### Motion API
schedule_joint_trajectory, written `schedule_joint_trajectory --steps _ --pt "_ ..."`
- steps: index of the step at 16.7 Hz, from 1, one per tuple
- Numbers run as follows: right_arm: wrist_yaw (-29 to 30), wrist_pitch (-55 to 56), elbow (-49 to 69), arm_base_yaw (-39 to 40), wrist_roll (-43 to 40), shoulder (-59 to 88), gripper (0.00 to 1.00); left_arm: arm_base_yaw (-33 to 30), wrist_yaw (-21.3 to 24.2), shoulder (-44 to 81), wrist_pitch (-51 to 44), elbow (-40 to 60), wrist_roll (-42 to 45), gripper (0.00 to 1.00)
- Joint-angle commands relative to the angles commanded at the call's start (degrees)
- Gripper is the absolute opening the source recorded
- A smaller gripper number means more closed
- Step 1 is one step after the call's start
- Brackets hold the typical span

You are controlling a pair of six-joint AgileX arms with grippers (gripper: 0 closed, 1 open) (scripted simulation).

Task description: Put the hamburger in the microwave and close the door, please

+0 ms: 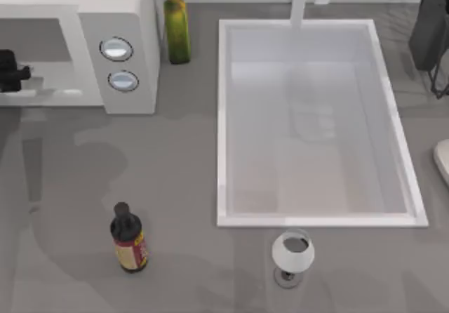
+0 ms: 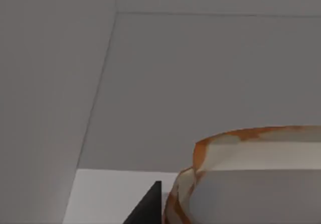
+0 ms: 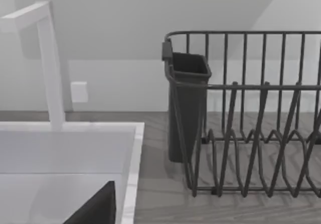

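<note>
Left hand (image 1: 14, 71) inside the microwave (image 1: 126, 18) cavity at the table's far left corner, apparently gripping the hamburger (image 2: 251, 179); finger state not clearly visible, so cannot tell for certain. Hamburger close under the wrist camera, over the grey cavity floor. Best to lower gently until the bun rests flat, release fully, then withdraw straight out to avoid dragging it. Door not identifiable from these views. Right hand parked at the far right near the dish rack (image 3: 251, 113).
</note>
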Motion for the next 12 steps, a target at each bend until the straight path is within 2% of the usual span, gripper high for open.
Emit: schedule_joint_trajectory --steps 4,12 --pt "0.0 0.0 0.0 0.0 0.0 0.0 1.0 -1.57 2.77 3.81 7.81 -0.92 -0.53 0.0" --pt "0.0 0.0 0.0 0.0 0.0 0.0 1.0 -1.53 2.78 4.49 7.68 0.39 -0.42 0.0"
